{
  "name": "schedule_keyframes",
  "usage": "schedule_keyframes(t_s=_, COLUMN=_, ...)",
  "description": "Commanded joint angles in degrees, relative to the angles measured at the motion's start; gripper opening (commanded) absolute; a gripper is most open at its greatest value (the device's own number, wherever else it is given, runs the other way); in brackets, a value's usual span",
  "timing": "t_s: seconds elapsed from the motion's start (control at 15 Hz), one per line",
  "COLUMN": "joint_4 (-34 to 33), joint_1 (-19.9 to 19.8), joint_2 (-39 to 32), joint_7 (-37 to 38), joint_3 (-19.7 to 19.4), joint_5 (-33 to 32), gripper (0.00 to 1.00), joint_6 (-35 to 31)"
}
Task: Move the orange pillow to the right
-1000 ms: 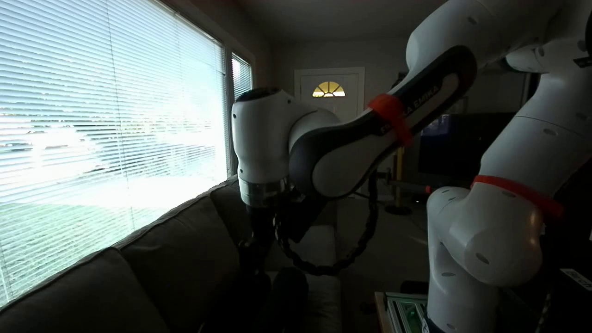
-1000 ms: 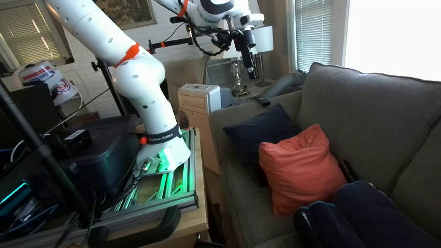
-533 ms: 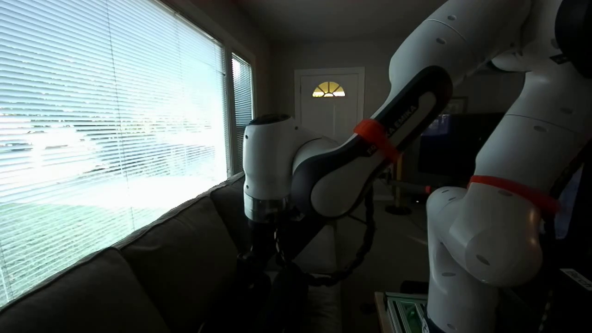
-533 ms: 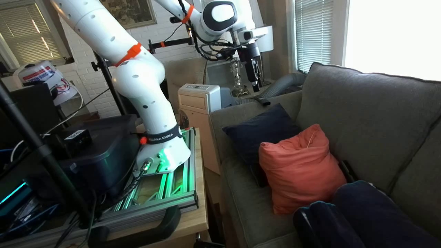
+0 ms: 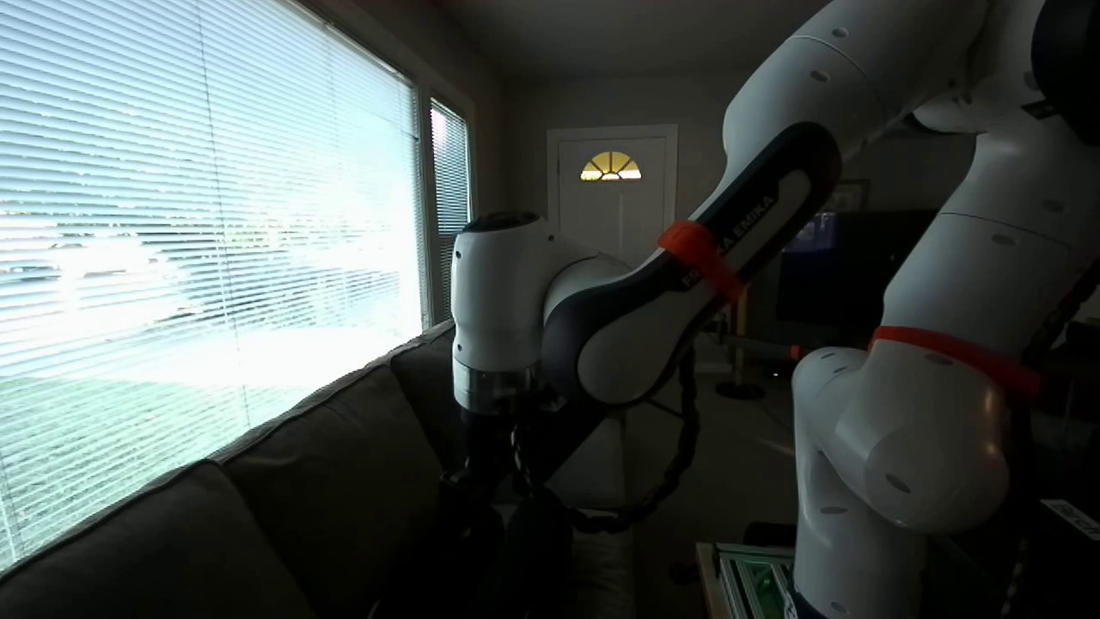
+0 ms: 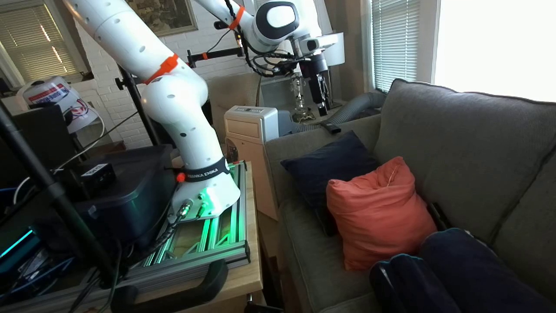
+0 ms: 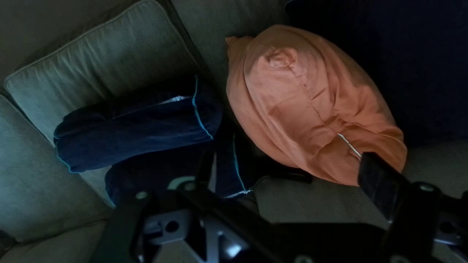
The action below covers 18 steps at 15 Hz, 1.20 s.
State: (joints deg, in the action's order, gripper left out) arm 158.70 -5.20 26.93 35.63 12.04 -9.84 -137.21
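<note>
The orange pillow (image 6: 382, 217) leans plump and tilted on the grey sofa seat, with a pinched corner upward. It also shows in the wrist view (image 7: 303, 109), right of centre; in the dark exterior view I cannot make it out. My gripper (image 6: 323, 109) points down, above and apart from the pillow, in front of the sofa arm in that view. In the wrist view my gripper (image 7: 289, 170) is open with nothing between its fingers. The right finger (image 7: 380, 184) overlaps the pillow's lower edge in the picture. In an exterior view the gripper (image 5: 464, 507) is dark and unclear.
A navy pillow (image 6: 330, 163) lies behind the orange one, towards the sofa arm (image 6: 321, 139). Dark blue rolled cushions (image 6: 478, 274) lie on its opposite side, also in the wrist view (image 7: 135, 135). The sofa backrest (image 6: 460, 143) runs along the window.
The arm and gripper lowered between one second and half a second ago, and have held still since. The orange pillow has not moved.
</note>
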Motion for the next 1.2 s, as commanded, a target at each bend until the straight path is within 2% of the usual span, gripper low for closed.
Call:
schedule_keyframes(t_s=0.0, joint_4=0.0, joint_1=0.1, joint_2=0.0, joint_7=0.0, joint_3=-0.1, joint_5=0.0, gripper=1.0, joint_6=0.1)
schedule_keyframes(t_s=1.13, joint_4=-0.3, joint_1=-0.8, joint_2=-1.1, joint_7=1.6, joint_3=0.3, joint_5=-0.7, gripper=1.0, joint_6=-1.3)
